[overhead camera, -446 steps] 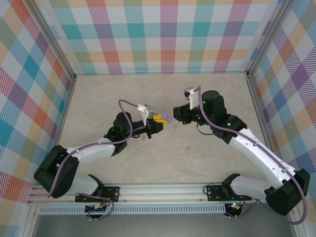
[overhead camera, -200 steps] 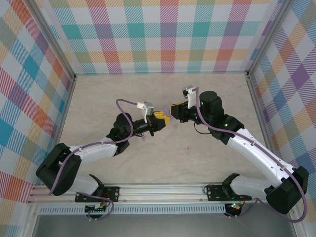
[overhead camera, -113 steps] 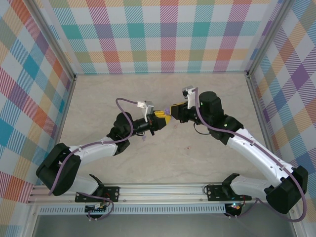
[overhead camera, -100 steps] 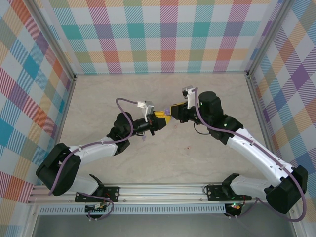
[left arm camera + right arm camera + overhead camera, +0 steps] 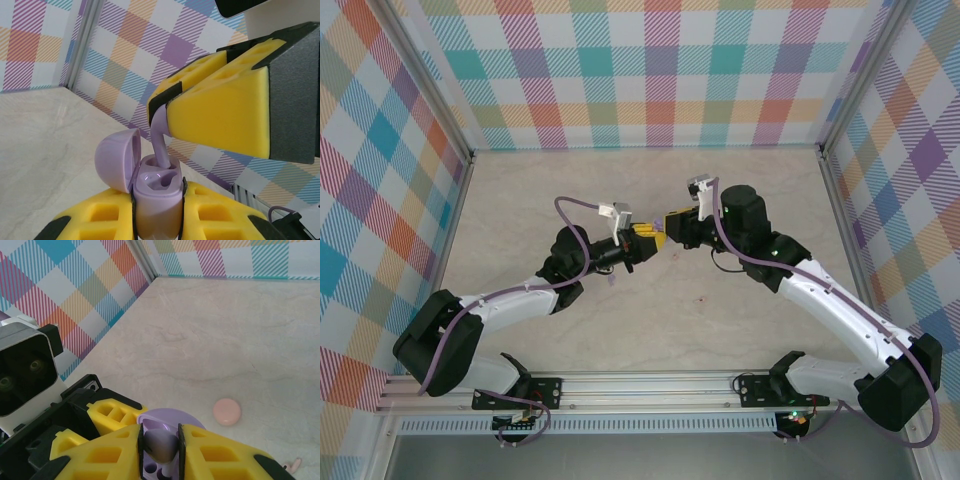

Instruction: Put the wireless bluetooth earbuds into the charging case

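Observation:
My left gripper is shut on the purple charging case, holding it upright with its lid swung open to the left. My right gripper is shut on one purple earbud. Its stem points down, with the tip inside the far socket of the case. The near socket shows no earbud in it. In the top view the two grippers meet tip to tip above the middle of the table, left gripper and right gripper. A tiny purple piece lies on the table beside the left forearm.
A pink round disc lies on the marble tabletop below the grippers, and a small pale stemmed piece lies near it. Plaid walls close the back and both sides. A metal rail runs along the near edge.
The two grippers have drawn together, the left one rising slightly, bringing the earbud's stem into the case. Over the last half second almost nothing moves.

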You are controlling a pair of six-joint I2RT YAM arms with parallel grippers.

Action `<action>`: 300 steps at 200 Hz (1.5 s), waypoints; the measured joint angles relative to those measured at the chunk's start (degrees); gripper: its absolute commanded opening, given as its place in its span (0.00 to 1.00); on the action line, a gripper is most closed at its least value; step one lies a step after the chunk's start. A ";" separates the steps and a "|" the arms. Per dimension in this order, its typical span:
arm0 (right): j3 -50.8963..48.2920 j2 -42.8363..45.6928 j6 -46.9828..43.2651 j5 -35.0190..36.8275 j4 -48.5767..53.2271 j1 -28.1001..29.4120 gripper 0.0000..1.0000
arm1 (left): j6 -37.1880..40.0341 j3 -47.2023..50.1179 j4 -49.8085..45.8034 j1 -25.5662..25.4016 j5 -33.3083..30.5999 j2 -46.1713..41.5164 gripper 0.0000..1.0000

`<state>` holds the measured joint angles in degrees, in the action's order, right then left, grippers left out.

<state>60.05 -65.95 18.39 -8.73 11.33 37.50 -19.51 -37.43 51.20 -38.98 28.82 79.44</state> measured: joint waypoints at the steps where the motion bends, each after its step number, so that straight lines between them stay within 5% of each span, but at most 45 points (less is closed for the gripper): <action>1: 0.00 0.00 0.00 0.00 0.00 0.00 0.26 | -0.04 0.00 -0.02 0.00 0.00 0.00 0.18; 155: -0.07 -1.25 -0.04 -0.76 0.35 0.11 0.29 | -0.48 -0.02 -0.85 0.00 -1.05 -0.13 0.18; 300: 2.25 -1.73 -0.81 -0.70 5.25 0.48 0.60 | 1.09 -0.02 -3.63 0.00 -1.07 -1.97 0.18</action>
<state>62.30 -67.68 17.58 -9.43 16.58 37.98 -18.41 -37.45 47.57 -38.98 27.75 77.47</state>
